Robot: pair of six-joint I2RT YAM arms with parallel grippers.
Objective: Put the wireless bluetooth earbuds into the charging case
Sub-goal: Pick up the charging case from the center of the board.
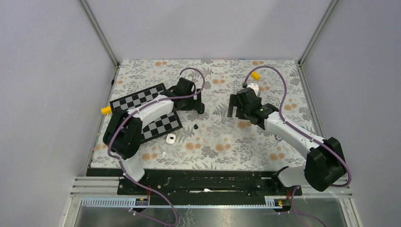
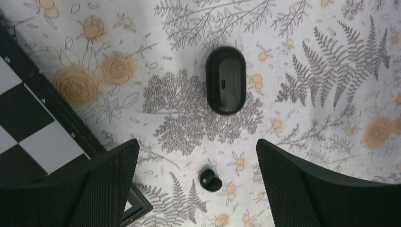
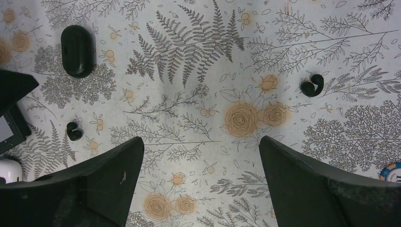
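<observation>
The black charging case [image 2: 226,80] lies closed on the floral mat; it also shows in the right wrist view [image 3: 78,50]. One black earbud [image 2: 210,180] lies loose on the mat just short of the case; it also shows in the top view [image 1: 195,127] and the right wrist view [image 3: 73,131]. A second black earbud [image 3: 312,86] lies apart to the right. My left gripper [image 2: 196,144] is open and empty beside the case. My right gripper [image 3: 201,139] is open and empty over bare mat.
A black-and-white checkerboard [image 1: 146,111] lies under the left arm, its corner beside my left finger [image 2: 28,127]. A small white object [image 1: 171,138] sits near its front edge. A round chip [image 3: 392,172] lies at the right. Enclosure walls surround the mat.
</observation>
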